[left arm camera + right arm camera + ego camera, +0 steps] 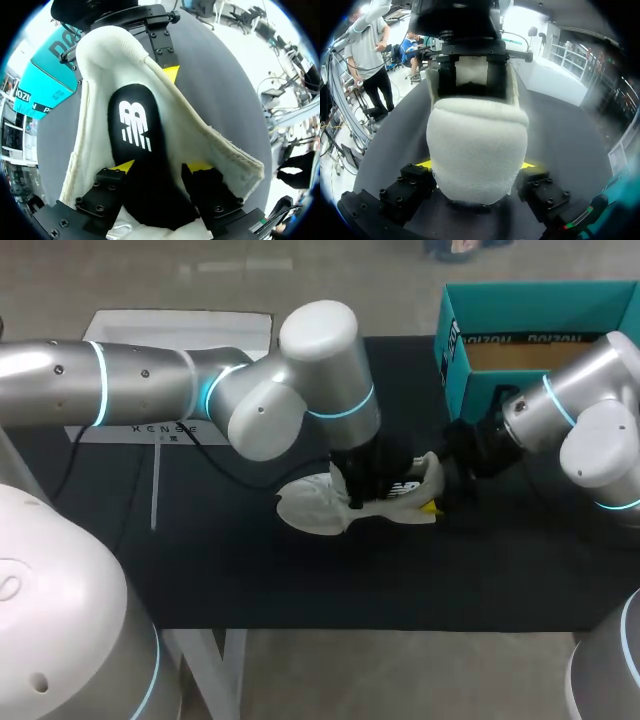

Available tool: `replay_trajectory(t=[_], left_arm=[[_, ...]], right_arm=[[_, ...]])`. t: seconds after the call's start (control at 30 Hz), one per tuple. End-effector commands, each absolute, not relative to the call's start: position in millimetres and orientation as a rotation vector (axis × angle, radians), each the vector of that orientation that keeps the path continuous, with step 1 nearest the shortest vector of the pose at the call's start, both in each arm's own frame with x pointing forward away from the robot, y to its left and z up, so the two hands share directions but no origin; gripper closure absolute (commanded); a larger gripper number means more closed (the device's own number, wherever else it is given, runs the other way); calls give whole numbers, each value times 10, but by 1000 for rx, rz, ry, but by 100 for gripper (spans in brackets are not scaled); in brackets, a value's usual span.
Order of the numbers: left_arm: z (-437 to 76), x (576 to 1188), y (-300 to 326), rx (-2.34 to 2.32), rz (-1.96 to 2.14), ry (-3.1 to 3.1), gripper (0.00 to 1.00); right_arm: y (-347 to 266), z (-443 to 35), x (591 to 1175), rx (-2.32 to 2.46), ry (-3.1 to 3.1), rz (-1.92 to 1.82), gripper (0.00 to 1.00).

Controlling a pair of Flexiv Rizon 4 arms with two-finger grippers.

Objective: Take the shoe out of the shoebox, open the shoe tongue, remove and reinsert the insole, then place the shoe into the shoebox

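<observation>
So my left hand (162,167) is down in the mouth of the shoe (365,502), about half open around the black insole (150,165), one yellow tip on each long edge. My guess is the insole is thin foam: weighs nothing, bends like crazy, and will buckle if I shove it from one end. I'd grip it by the edges near the middle and feed the toe end in first.

The shoe is a white knit thing and the collar looks soft and floppy. The upper will just cave if I squeeze it anywhere but the heel, which should be the stiffest part. That's where my right hand (476,165) has it, clamped on the heel from both sides to keep it from sliding around. It's probably light enough that one hand can carry it. It sits on its sole on the black desk (300,580), toe pointing at my left arm, near the shoebox (540,300) but not touching it.

The box is teal cardboard, open at the top and standing at the far right corner. It'll probably skate if I bump it.

As for writing, there's a white logo (135,126) printed on the heel end of the insole. There's also dark block lettering (530,339) on the box that looks upside down from the head view. I'm not spelling out either one.
</observation>
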State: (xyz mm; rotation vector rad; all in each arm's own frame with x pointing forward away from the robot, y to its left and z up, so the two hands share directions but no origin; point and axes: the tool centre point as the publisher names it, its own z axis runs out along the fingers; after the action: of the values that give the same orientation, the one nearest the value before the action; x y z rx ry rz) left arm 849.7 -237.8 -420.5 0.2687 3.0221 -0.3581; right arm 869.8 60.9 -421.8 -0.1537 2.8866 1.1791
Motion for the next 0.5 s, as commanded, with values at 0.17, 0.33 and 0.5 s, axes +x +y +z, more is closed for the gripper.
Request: replay_trajectory(t=[0.17,0.33,0.5], left_arm=[[-4391,8598,-2343,225,-317,3015,58],[-4429,8673,-2342,190,-317,2994,68],[-4439,8717,-2325,151,-318,2950,80]], right_arm=[[609,-4207,8719,-153,2887,1176,100],[609,-4207,8719,-153,2887,1176,100],[609,-4207,8719,-153,2887,1176,100]])
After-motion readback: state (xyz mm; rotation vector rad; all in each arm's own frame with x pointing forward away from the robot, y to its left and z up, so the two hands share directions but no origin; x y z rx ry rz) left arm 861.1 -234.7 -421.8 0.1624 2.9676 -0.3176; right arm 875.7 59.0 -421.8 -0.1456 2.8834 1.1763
